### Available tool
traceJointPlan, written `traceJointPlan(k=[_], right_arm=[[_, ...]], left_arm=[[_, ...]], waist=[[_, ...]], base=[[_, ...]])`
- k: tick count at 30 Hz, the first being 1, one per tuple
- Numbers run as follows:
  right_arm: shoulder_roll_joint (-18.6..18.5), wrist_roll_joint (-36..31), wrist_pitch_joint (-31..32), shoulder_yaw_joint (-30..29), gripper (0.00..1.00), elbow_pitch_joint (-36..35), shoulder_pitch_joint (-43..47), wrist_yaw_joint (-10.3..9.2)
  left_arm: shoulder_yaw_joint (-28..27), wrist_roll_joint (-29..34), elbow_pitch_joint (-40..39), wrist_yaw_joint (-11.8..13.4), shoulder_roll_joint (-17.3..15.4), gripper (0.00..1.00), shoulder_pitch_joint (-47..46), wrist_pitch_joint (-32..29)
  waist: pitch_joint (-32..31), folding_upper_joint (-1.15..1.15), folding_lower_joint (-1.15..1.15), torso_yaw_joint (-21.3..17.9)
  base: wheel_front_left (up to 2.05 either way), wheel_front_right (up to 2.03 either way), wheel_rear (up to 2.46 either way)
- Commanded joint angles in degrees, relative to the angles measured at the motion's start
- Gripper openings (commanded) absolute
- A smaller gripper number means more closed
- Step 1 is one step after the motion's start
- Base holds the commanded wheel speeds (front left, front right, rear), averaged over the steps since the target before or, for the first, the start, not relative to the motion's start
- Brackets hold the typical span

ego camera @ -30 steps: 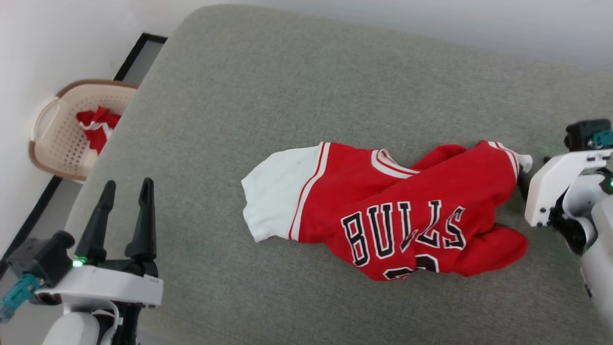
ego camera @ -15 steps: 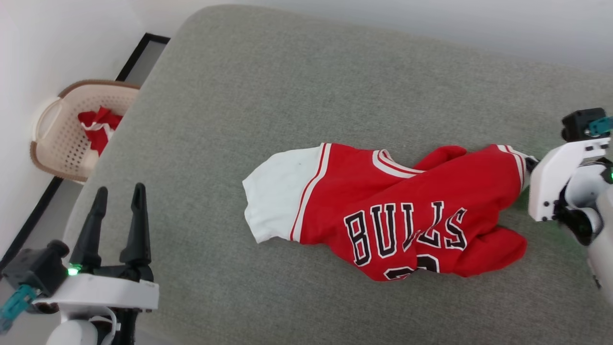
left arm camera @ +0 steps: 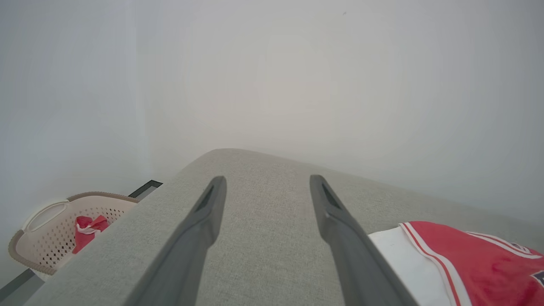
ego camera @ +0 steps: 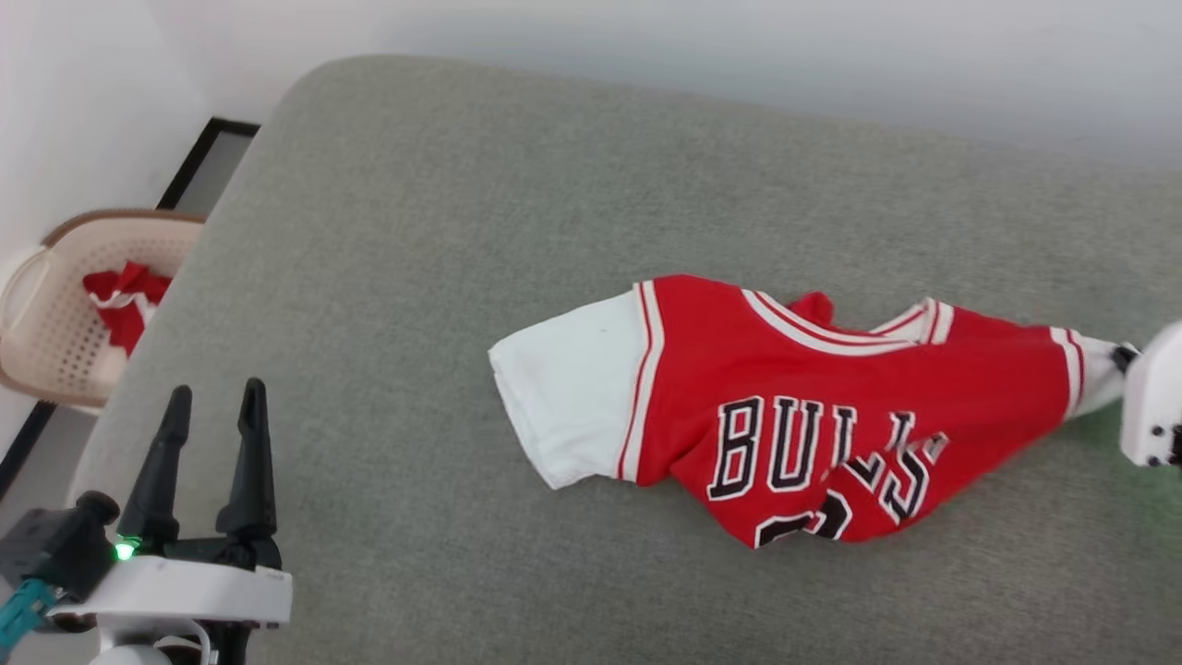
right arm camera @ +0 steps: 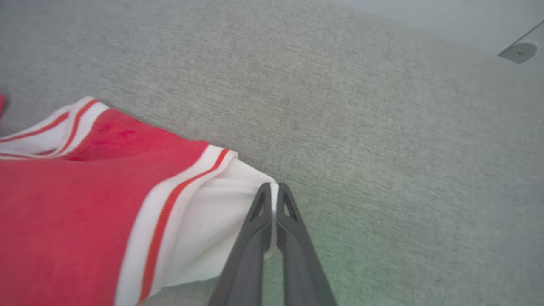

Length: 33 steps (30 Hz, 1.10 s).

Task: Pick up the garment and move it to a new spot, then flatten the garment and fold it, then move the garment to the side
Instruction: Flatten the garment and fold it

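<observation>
The garment [ego camera: 794, 406], a red shirt with white sleeves and black "BULLS" lettering, lies stretched across the grey cushion [ego camera: 554, 185]. My right gripper [right arm camera: 274, 189] is shut on the edge of its white right-hand sleeve [right arm camera: 212, 221], and that sleeve is pulled taut toward the head view's right edge, where the gripper's white housing [ego camera: 1150, 406] shows. My left gripper [ego camera: 208, 406] stands open at the lower left, well clear of the shirt, its fingers [left arm camera: 204, 225] apart with only cushion between them. The other white sleeve [left arm camera: 408, 267] lies just right of it.
A beige perforated laundry basket [ego camera: 55, 342] sits on the floor left of the cushion, holding another red-and-white cloth [ego camera: 120, 300]. The cushion's left edge drops to the floor beside it. A pale wall runs behind the cushion.
My right gripper has shut on the white sleeve and pulled it rightward, stretching the crumpled shirt out. The camera has shifted too. The left gripper stays open.
</observation>
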State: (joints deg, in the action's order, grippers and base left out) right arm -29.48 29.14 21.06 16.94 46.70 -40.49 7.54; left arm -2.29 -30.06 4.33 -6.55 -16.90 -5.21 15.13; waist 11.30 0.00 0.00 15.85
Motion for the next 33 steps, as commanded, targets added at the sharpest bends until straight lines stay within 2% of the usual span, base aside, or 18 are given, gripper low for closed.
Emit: traceJointPlan(k=[1,6,12,13,14,15,16,17,23,33], right_arm=[[-0.72,0.74,0.27,-0.61,0.00,-0.72,1.17,-0.10],[-2.11,1.57,1.58,-3.36,0.00,-3.31,5.01,-0.10],[0.31,0.65,1.20,-6.05,0.00,-2.99,8.58,-0.10],[0.94,0.29,0.98,-6.34,0.09,-2.74,8.83,-0.10],[1.48,0.00,0.63,-6.64,0.31,-2.45,8.94,-0.10],[1.91,-0.18,0.33,-7.03,0.47,-2.11,9.06,-0.10],[2.28,-0.50,0.02,-7.19,0.85,-1.73,9.13,-0.10],[2.71,-0.56,-0.13,-7.30,1.00,-1.38,9.08,-0.10],[3.98,-1.08,-1.44,-8.19,1.00,-2.06,7.85,-0.10],[4.42,-0.99,-9.22,-9.90,1.00,-11.31,11.33,-0.10]], left_arm=[[-0.12,0.53,-0.05,-0.28,-0.23,1.00,0.76,-0.02],[0.28,0.55,0.20,-0.45,-0.59,1.00,1.55,-0.02],[1.31,0.44,0.71,-0.50,-0.95,1.00,1.75,-0.23],[1.46,0.33,0.77,-0.53,-1.07,1.00,1.71,-0.39],[1.62,0.18,0.83,-0.56,-1.19,1.00,1.72,-0.42],[1.80,-0.01,0.83,-0.60,-1.29,1.00,1.69,-0.60],[1.97,-0.15,0.83,-0.64,-1.41,1.00,1.63,-0.73],[2.15,-0.28,0.78,-0.57,-1.62,1.00,1.53,-0.88],[2.81,-1.59,-0.37,-0.72,-3.30,1.00,1.32,-2.55],[4.27,-4.87,-2.83,-0.92,-7.35,1.00,-0.23,-9.10]], waist=[[-1.26,0.00,0.00,-1.34],[-2.28,0.00,0.00,-2.58],[-3.29,0.00,0.00,-3.31],[-3.42,0.00,0.00,-3.37],[-3.58,0.00,0.00,-3.50],[-3.70,0.00,0.00,-3.60],[-3.86,0.00,0.00,-3.72],[-4.01,0.00,0.00,-3.85],[-4.75,0.00,0.00,-5.63],[-5.56,0.00,0.00,-9.66]], base=[[0.00,0.00,0.00],[0.00,0.00,0.00],[0.00,0.00,0.00],[0.00,0.00,0.00],[0.00,0.00,0.00],[0.00,0.00,0.00],[0.00,0.00,0.00],[0.00,0.00,0.00],[0.00,0.00,0.00],[0.00,0.00,0.00]])
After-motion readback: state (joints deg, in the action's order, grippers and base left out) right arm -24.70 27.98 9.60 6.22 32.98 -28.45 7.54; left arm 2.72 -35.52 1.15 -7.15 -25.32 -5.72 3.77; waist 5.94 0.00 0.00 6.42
